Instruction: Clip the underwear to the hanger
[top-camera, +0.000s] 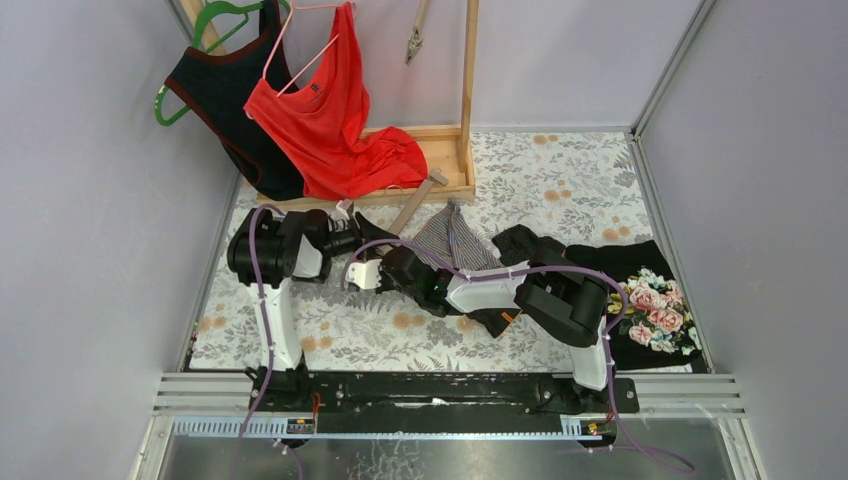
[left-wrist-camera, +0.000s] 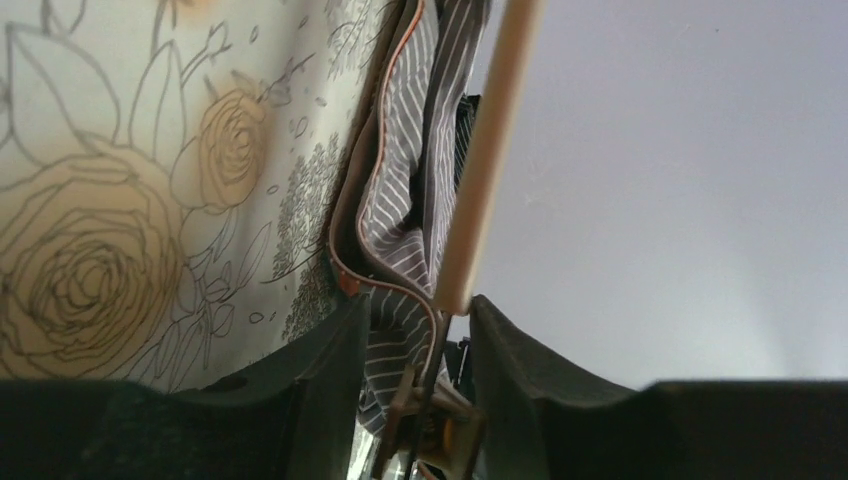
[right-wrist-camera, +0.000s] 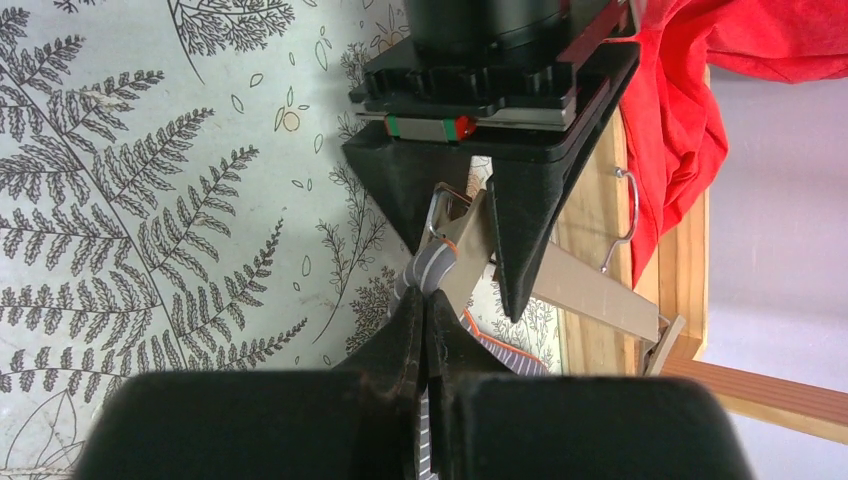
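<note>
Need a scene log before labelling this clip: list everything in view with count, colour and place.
striped underwear: one, grey-white with orange trim, table centre
wooden clip hanger: one, pale wood, lying at the underwear's far-left side
red top: one, red, hung on the rack
pink hanger: one, pink, carrying the red top
dark tank top: one, dark with red trim, left of the red top
green hanger: one, green, carrying the tank top
wooden rack: one, pale wood, table's far side
black garment: one, black, right of the underwear
floral garment: one, black with pink flowers, table's right edge
tablecloth: one, white floral print
left hand: black, closed on the hanger's clip
right hand: black, shut on the underwear
</note>
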